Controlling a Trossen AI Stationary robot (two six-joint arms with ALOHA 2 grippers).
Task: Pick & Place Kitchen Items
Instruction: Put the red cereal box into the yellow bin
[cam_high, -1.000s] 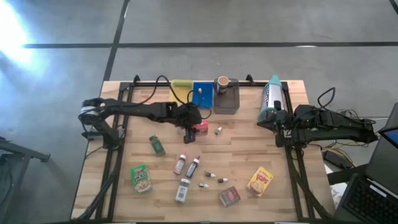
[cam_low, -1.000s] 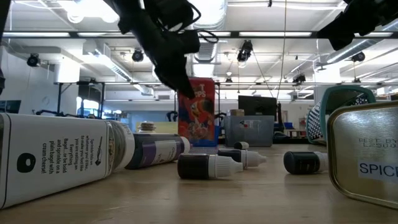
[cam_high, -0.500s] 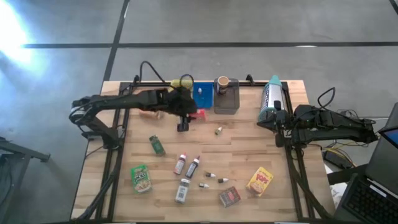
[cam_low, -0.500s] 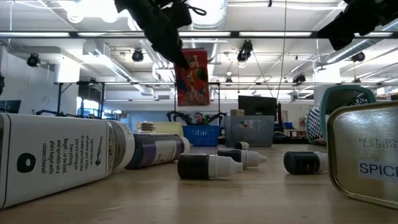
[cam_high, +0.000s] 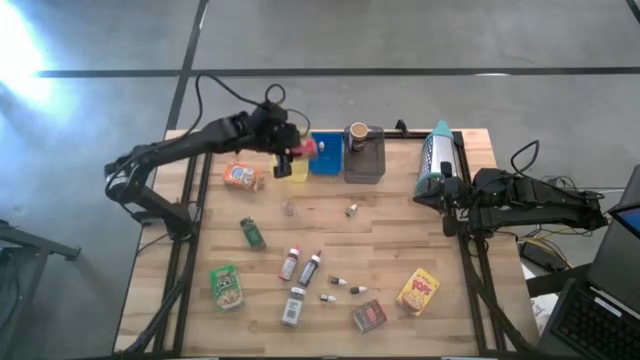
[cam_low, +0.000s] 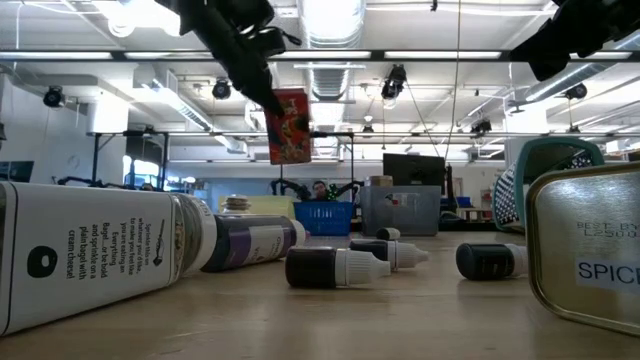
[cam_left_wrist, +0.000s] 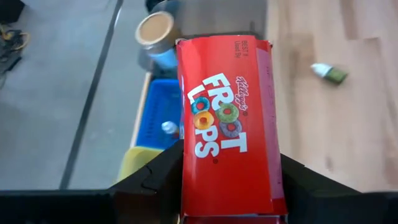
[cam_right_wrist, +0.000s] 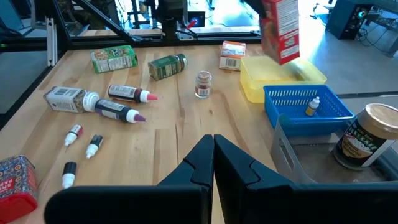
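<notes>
Wooden planks make up the table (cam_high: 380, 225), which stands on a grey concrete floor. At its far edge sits a yellow tray (cam_high: 291, 165), with a blue tray (cam_high: 326, 153) and a grey tray (cam_high: 365, 166) in a row beside it. The left gripper (cam_high: 288, 153) hangs above the yellow tray, its fingers clamped on a red cereal box (cam_left_wrist: 227, 124) held upright in the air. Just beside the yellow tray lies an orange box (cam_high: 243, 176), and a small jar (cam_high: 290, 208) stands near it. Well apart from the yellow tray, past the grey one, the right gripper (cam_right_wrist: 213, 157) waits at the table's edge with its fingers pressed together, holding nothing.
</notes>
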